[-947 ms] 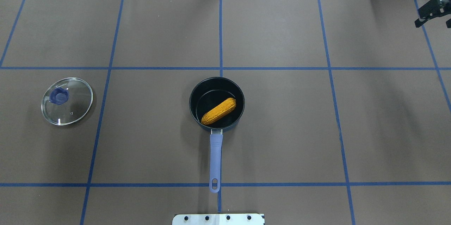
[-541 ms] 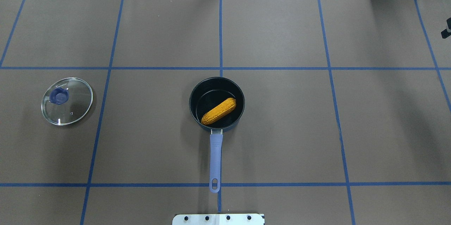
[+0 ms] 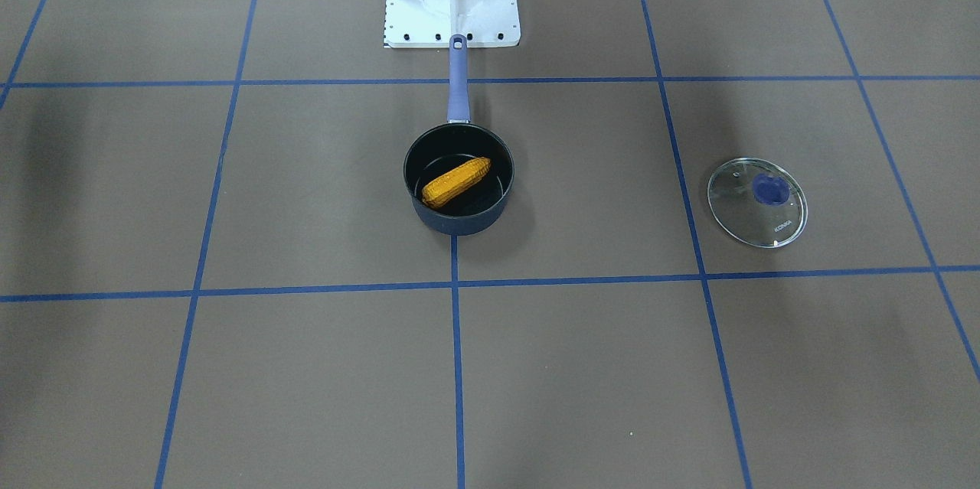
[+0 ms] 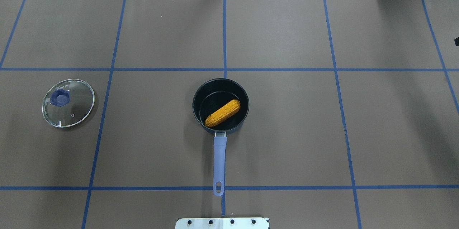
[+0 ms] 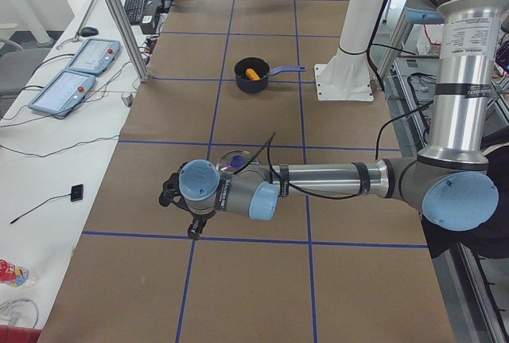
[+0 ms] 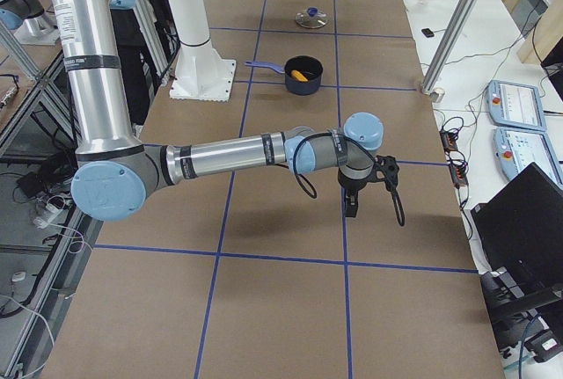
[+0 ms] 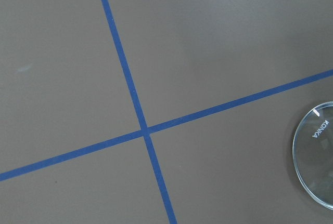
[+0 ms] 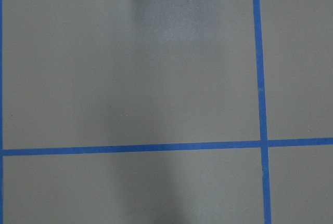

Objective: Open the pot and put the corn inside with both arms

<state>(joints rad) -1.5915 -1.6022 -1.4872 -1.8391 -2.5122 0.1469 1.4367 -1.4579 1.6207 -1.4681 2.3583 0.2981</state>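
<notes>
The dark navy pot (image 4: 198, 94) stands open at the table's centre, its lavender handle (image 4: 219, 162) pointing toward the robot base. The orange-yellow corn (image 4: 222, 113) lies inside it on the black bottom; it also shows in the front view (image 3: 456, 181). My left gripper (image 5: 193, 230) hangs over the table near the glass lid and shows only in the left side view, so I cannot tell its state. My right gripper (image 6: 350, 207) hovers far to the pot's right. Only a black sliver of it (image 4: 457, 41) shows overhead, so I cannot tell its state.
The round glass lid (image 4: 68, 103) with a purple knob lies flat on the table far left of the pot, and its rim shows in the left wrist view (image 7: 317, 156). The white robot base plate (image 3: 452, 11) sits behind the handle. Blue tape lines grid the brown table.
The right gripper has moved further right and slipped almost out of the overhead view. The pot, corn and lid have not moved.
</notes>
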